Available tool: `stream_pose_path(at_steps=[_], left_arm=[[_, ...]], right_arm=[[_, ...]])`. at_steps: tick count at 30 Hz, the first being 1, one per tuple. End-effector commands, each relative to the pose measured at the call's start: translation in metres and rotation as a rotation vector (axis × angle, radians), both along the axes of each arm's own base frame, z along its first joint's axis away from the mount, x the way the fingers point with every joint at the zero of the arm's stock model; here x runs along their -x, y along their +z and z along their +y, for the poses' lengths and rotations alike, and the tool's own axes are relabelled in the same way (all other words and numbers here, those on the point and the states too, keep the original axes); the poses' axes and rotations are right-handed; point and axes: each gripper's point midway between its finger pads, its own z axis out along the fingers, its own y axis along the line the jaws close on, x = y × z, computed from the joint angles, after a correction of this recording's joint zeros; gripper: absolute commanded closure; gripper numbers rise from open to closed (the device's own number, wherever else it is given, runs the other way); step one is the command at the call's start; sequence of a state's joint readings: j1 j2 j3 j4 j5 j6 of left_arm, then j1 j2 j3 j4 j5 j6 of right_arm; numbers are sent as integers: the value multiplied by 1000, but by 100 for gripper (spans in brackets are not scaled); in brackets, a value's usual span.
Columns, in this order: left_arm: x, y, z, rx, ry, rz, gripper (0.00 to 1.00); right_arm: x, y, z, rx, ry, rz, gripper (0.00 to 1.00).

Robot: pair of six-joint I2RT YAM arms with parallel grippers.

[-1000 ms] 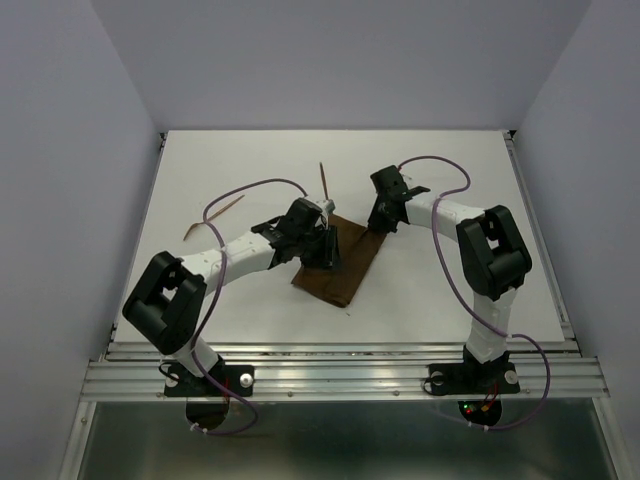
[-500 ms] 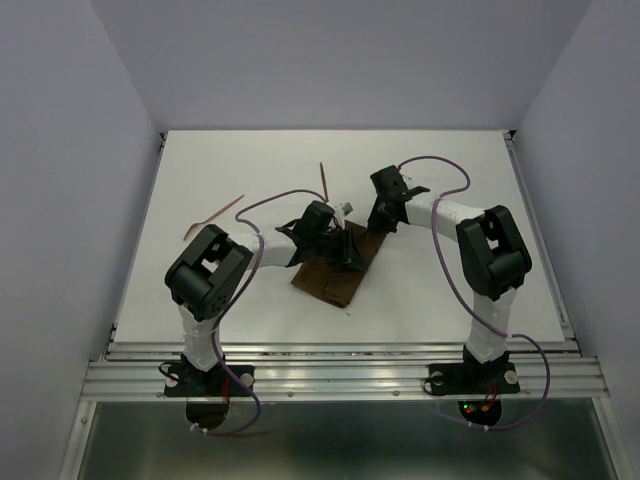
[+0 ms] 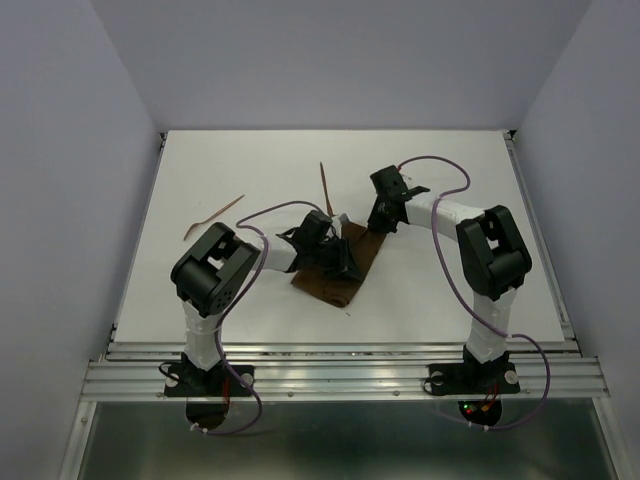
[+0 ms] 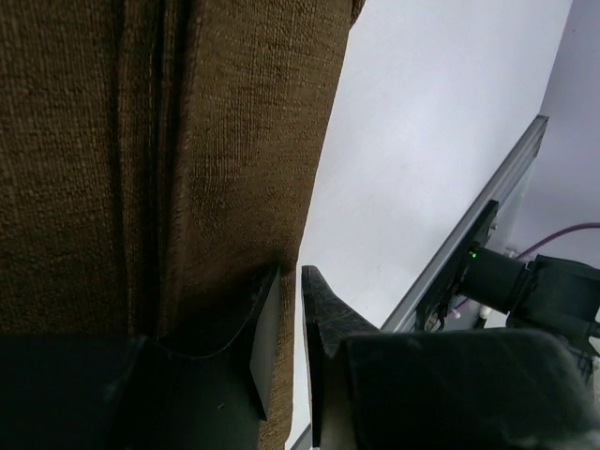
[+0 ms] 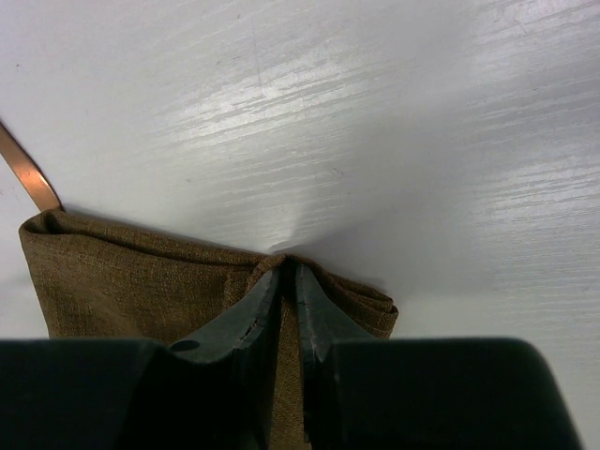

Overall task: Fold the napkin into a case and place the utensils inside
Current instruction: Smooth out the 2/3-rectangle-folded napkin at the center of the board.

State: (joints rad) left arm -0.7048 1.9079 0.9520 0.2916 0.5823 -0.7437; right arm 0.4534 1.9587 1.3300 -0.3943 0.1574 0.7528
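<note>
Brown napkin [image 5: 122, 272] clamped in right jaws; only overhead shows far-left utensil [image 3: 213, 217].

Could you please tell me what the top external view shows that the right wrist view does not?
Only top external: the whole napkin outline and a second utensil lying apart at the left. Only right wrist: the right hand shut on the napkin's folded edge, layers visible. Both: the napkin and the utensil near its corner.

Bright, even overhead light; soft, faint shadows.
</note>
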Motion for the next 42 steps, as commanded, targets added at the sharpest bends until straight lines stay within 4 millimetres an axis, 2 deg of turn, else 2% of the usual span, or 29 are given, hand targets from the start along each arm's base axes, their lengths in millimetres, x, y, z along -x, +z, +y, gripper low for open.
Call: stream_pose_path(at_steps=[1, 6, 9, 13, 16, 18, 24, 29, 32, 36, 40, 42], left_arm=[[10, -7, 19, -66, 9, -8, 72], [18, -8, 29, -111, 1, -9, 72], [23, -1, 33, -111, -7, -23, 72], [26, 27, 35, -70, -8, -69, 71], [32, 34, 37, -52, -30, -71, 71], [39, 29, 37, -50, -62, -63, 70], [60, -10, 43, -88, -110, 37, 70], [67, -41, 56, -184, -101, 73, 71], [66, -43, 58, -197, -89, 71, 72], [52, -11, 52, -174, -72, 5, 73], [29, 45, 48, -162, -35, -132, 71], [12, 81, 51, -138, -1, -217, 69]], right_arm=[[-4, -3, 2, 31, -4, 0, 82], [-5, -1, 2, 36, -4, -2, 82], [-5, -1, 1, 38, -5, -2, 82], [-5, 0, 0, 41, -7, -4, 82], [-4, 0, 0, 42, -8, -5, 82], [-4, 0, 0, 41, -11, -5, 82], [-3, -1, 1, 36, -10, 1, 82], [-3, 0, 0, 36, -10, -3, 82], [-3, 2, 1, 35, -4, -5, 82], [-3, 7, 4, 24, 23, -12, 82], [0, 15, 11, 14, 69, -27, 81], [-1, 19, 12, 10, 82, -33, 79]])
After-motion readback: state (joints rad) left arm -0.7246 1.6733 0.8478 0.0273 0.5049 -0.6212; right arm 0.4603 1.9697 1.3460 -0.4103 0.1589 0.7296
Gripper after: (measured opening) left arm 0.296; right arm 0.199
